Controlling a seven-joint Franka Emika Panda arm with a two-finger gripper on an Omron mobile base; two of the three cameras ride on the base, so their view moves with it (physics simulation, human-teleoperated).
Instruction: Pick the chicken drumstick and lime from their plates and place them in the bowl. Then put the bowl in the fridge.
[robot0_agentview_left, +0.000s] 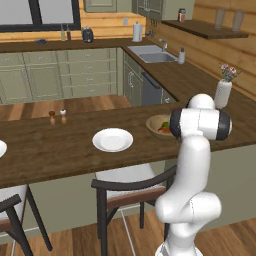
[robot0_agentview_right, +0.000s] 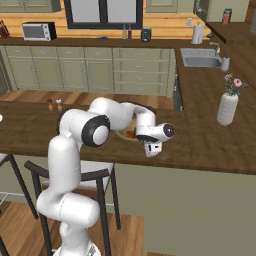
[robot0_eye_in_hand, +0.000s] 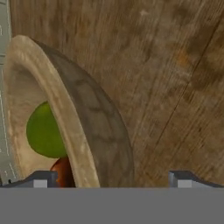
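Over the dark wood counter, white arm bent forward and down, hand low at the wide light-brown wooden bowl, gripper spread wide with one finger tip inside the thick rim and the other outside, pinching nothing. Left to right along the counter: two small shakers, round white shallow plate, then the bowl holding the round green lime and reddish-brown drumstick, further right a white flower vase. Bare counter around the bowl, near edge close, dark chairs tucked below.
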